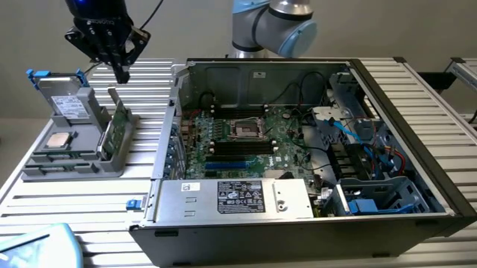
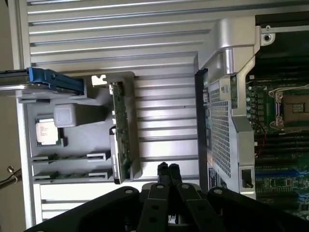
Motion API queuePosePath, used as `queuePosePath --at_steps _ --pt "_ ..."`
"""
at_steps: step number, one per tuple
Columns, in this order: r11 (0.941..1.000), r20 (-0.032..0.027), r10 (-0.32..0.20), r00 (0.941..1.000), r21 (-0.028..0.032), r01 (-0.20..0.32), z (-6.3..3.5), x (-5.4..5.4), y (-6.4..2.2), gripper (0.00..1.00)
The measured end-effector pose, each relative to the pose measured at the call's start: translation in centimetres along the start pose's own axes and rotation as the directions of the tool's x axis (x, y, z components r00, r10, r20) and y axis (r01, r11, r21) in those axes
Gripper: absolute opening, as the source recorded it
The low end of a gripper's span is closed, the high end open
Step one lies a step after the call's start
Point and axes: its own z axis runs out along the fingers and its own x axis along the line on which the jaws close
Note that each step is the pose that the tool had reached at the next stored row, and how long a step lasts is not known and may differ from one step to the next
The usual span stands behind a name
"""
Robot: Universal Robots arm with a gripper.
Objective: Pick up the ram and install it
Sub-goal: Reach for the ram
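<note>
Two thin green ram sticks [image 1: 56, 158] [image 2: 67, 157] lie edge-on in narrow slots at the near end of a grey holder [image 1: 111, 167] [image 2: 96, 145] on the exterior view's left. My gripper [image 1: 120, 75] [image 2: 169, 168] hangs in the air above the gap between the holder and the computer case, well away from the ram. Its black fingers are pressed together with nothing between them. In the open computer case, the motherboard [image 1: 287, 139] [image 2: 280, 145] shows its long black memory slots [image 1: 242, 146] beside the processor socket.
The holder also carries a boxy grey drive [image 1: 66, 103] with blue clips, a square silver processor [image 1: 58, 140] [image 2: 48, 131] and a tall green card [image 1: 113, 128] [image 2: 120, 130] standing on edge well below and to the left of my fingers. The case wall [image 1: 167, 139] rises between holder and motherboard. A power supply [image 1: 234, 198] sits at the case front.
</note>
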Motion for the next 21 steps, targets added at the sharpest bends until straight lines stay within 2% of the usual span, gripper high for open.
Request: queuePosePath --at_steps 9,15,21 --pt "1.0 -0.009 -0.004 1.0 0.0 0.004 0.58 3.8 -0.3 0.11" --pt "0.9999 -0.0185 -0.016 0.9997 0.0011 0.016 0.82 5.4 -0.43 0.11" --pt "0.9995 -0.0255 -0.032 0.9992 0.0021 0.032 1.02 6.9 -0.55 0.11"
